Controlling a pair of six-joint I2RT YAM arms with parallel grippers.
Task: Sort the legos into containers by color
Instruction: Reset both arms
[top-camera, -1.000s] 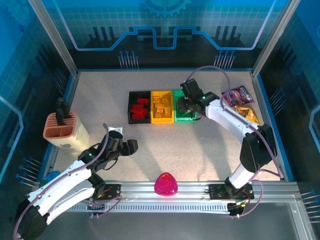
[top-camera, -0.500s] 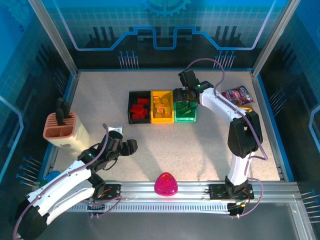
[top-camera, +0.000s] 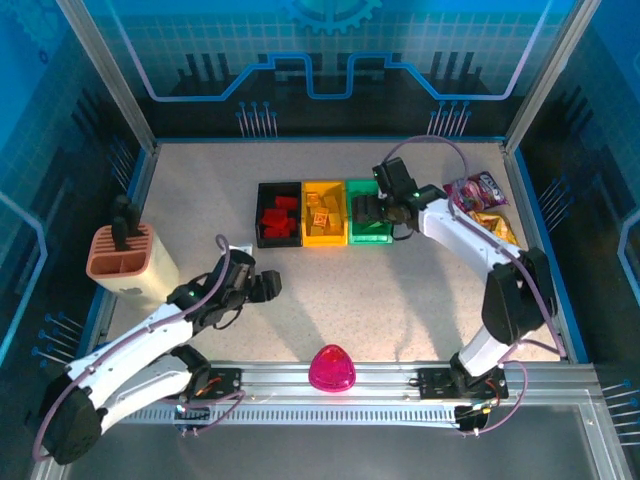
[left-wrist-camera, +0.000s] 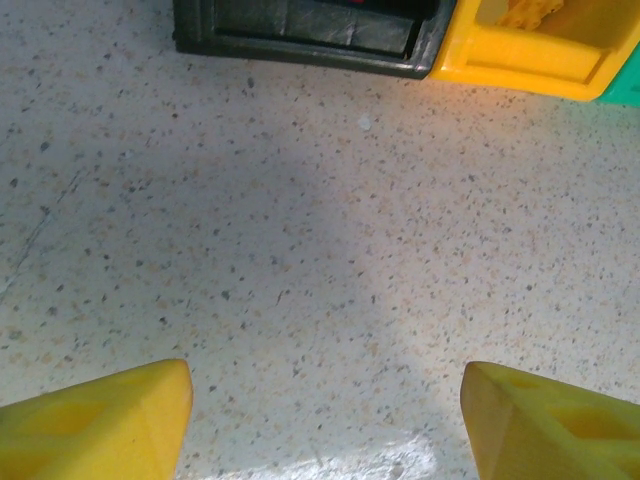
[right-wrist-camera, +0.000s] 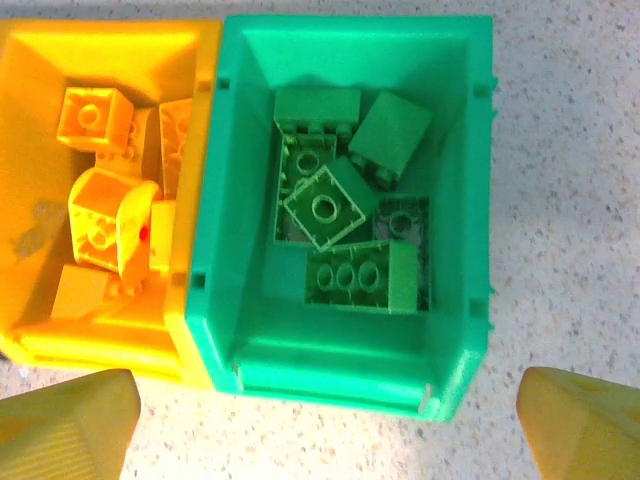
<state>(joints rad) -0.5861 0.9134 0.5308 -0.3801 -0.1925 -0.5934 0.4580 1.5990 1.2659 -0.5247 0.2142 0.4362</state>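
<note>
Speckled tabletop (top-camera: 400, 300) inside a blue-lit enclosure carries the whole scene. A terracotta holder (top-camera: 120, 258) stands at the left edge, snack packets (top-camera: 480, 200) lie at the far right, and a pink dome (top-camera: 331, 368) sits on the near rail.

The three containers stand touching in a row at the middle far side: black bin (top-camera: 260, 215), yellow bin (top-camera: 325, 241) and green bin (top-camera: 370, 240).

The right gripper (top-camera: 365, 212) hangs directly over the green bin. A second ago its jaws were nearly closed. Now they are spread wide and hold nothing; in the wrist view its fingertips (right-wrist-camera: 70, 420) frame the bin from the near side. That looks like a release just finished, with a green brick most likely dropped in.

The left gripper (top-camera: 262, 288) has crept a little further from its base toward the bins. It hovers over bare table with its jaws well apart and empty — the left wrist view has only speckled surface between the fingers (left-wrist-camera: 110, 415).

The legos all appear to be in place: red legos (top-camera: 280, 218) in the black bin, yellow legos (right-wrist-camera: 100, 215) in the yellow, green legos (right-wrist-camera: 325, 207) piled in the green. I can find no loose brick on the table, so the sorting seems finished or nearly so.
</note>
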